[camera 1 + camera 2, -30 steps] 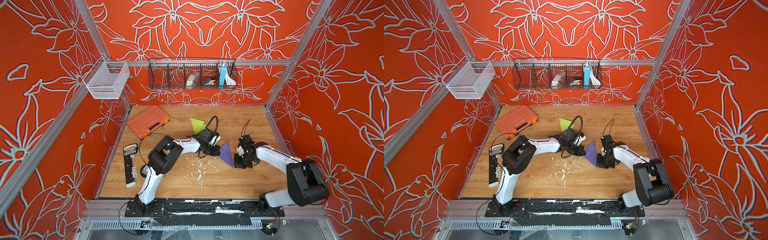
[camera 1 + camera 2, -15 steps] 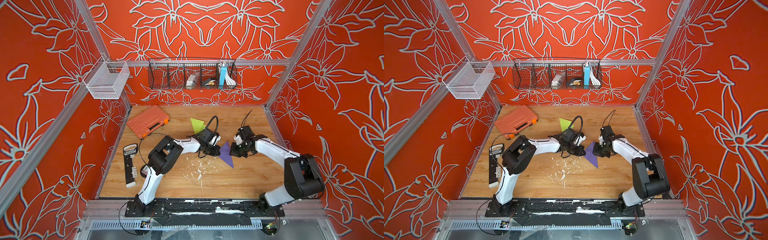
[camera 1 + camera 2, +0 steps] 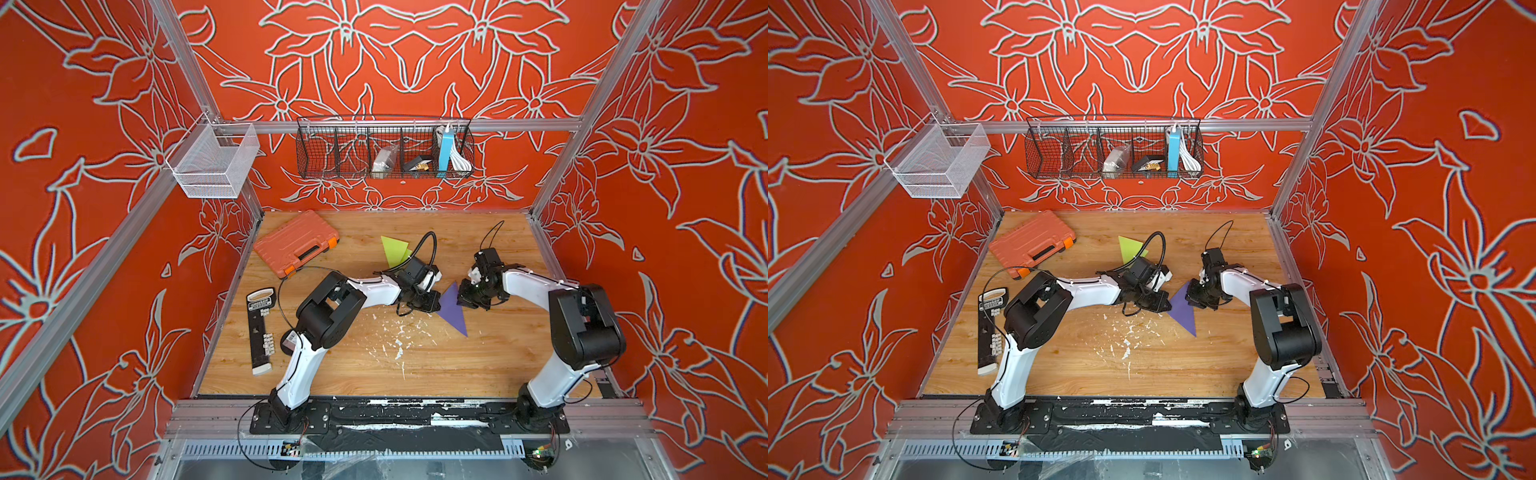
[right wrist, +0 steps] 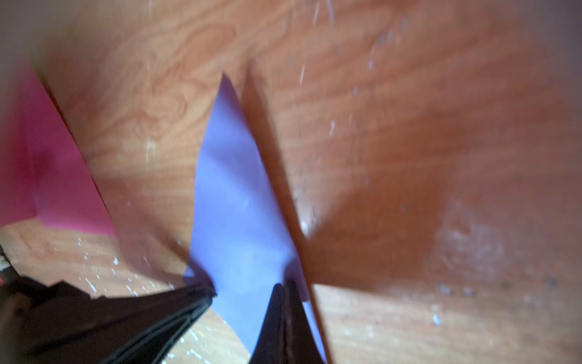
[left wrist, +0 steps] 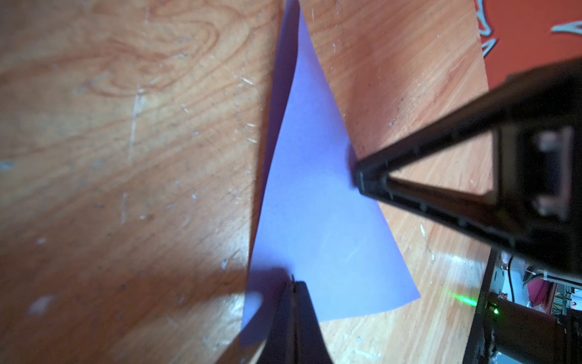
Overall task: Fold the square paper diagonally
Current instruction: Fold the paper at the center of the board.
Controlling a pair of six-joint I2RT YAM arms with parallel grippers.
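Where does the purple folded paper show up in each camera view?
Top view: purple paper mid-table, beside the white flecks.
Top view: same place, flecks alongside.
Left wrist: a long triangle mid-picture, with the left gripper resting its shut jaws on it.
Right wrist: blurred, mid-picture, with the right gripper resting its shut jaws on it.
Shared landmark: the white flecks on the wooden table beside the paper.
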